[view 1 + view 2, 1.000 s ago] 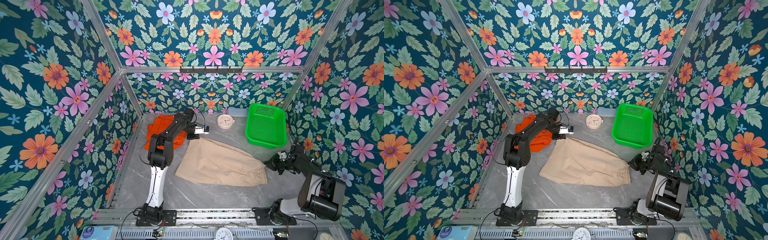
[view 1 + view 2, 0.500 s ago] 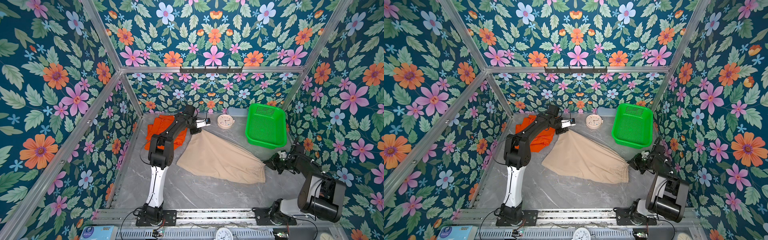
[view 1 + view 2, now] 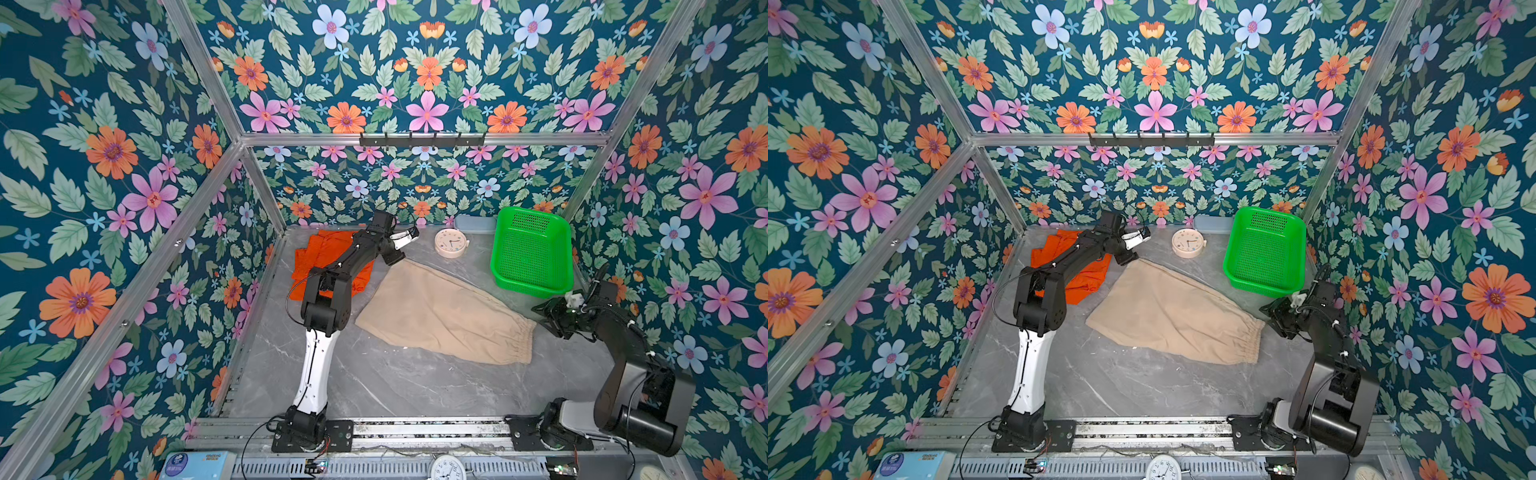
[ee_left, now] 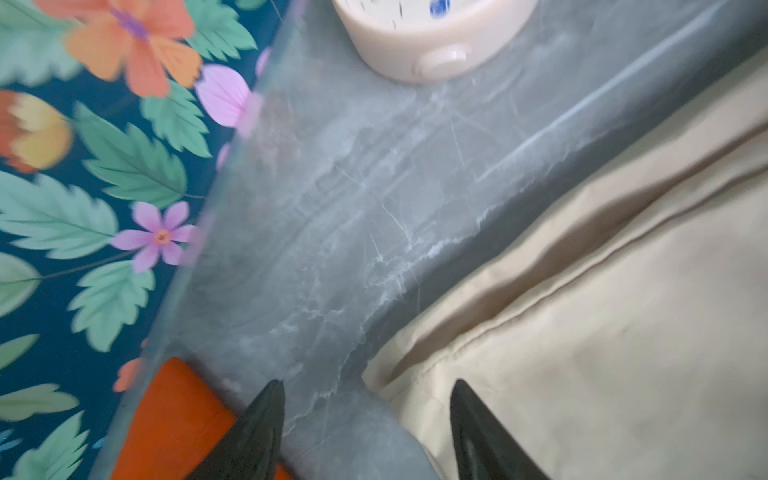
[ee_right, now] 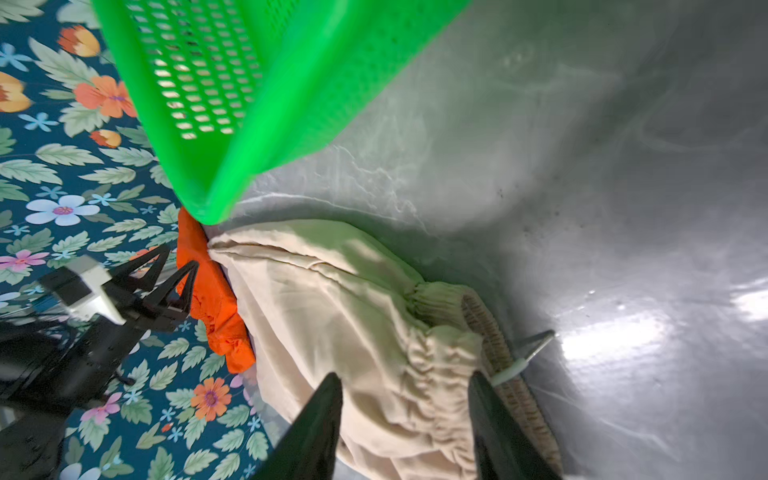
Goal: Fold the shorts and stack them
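1. I am looking down on a grey marble tabletop [image 3: 395,386] walled in by floral panels. Clock directions are read from its middle, with twelve at the far wall.
2. The beige shorts [image 3: 436,316] lie flat across the middle, running from about eleven o'clock to four o'clock. The gathered elastic waist is at the four o'clock end.
3. The orange shorts [image 3: 316,253] lie roughly folded in the ten o'clock corner, just beside the beige pair. My left arm crosses over part of them.
4. My left hand [image 3: 394,258] hangs at the eleven o'clock tip of the beige shorts. In its wrist view the left hand [image 4: 365,386] is spread wide and grips nothing. One fingertip [image 4: 473,419] is over the beige hem, and bare tabletop shows between the two.
5. My right hand [image 3: 542,311] sits at three o'clock, just beside the elastic waist. In its wrist view the right hand [image 5: 405,376] is also spread. The waistband shows between the fingers and is not pinched.
6. A green basket [image 3: 534,224] stands at one o'clock.
7. A small round clock [image 3: 451,242] lies face up at twelve o'clock.
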Robot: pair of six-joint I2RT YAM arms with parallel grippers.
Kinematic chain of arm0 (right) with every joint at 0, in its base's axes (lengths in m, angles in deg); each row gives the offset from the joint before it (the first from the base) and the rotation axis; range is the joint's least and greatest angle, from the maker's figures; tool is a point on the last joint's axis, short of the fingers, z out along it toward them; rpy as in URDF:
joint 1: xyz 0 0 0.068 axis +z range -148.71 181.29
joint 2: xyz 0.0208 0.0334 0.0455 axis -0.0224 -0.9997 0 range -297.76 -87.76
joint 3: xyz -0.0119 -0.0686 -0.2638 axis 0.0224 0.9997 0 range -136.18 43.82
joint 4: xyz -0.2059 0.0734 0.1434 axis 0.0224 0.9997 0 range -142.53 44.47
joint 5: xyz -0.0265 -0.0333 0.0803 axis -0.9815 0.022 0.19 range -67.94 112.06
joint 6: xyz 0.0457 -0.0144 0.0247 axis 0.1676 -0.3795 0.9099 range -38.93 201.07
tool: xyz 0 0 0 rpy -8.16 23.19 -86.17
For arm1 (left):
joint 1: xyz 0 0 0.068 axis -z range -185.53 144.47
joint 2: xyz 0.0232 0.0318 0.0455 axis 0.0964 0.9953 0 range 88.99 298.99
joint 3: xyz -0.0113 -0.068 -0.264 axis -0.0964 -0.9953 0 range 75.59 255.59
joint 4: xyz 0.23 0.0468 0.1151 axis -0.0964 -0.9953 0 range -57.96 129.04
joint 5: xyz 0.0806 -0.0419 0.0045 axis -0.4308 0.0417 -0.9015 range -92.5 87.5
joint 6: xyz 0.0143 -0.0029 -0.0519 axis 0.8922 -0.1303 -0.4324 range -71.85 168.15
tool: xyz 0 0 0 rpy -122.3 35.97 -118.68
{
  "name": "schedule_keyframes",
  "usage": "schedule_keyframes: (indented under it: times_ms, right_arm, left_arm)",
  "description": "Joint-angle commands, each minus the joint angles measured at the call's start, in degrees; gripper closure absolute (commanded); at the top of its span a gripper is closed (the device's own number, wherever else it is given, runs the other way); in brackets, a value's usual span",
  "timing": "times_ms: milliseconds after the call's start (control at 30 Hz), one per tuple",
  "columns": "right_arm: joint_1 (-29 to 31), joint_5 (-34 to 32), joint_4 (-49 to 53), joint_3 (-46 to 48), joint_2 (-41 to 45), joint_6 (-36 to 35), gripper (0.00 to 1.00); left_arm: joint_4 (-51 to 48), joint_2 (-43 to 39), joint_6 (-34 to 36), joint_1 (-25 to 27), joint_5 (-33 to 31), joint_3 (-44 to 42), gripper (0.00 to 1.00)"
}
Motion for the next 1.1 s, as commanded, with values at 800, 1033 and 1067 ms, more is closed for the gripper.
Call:
schedule_keyframes:
  times_ms: [800,1033,1067]
  right_arm:
    - [-1.37,-2.46,-7.21,7.30,2.84,7.97,0.47]
    - [-1.73,-2.72,-7.14,7.84,2.95,7.98,0.46]
    - [-1.74,-2.68,-7.13,8.01,3.04,7.98,0.46]
  left_arm:
    - [23.78,-6.49,-14.01,41.24,22.15,-20.94,0.28]
    - [21.47,0.75,-12.17,43.74,19.69,-16.77,0.28]
    - [21.17,1.31,-11.46,43.90,19.15,-17.23,0.27]
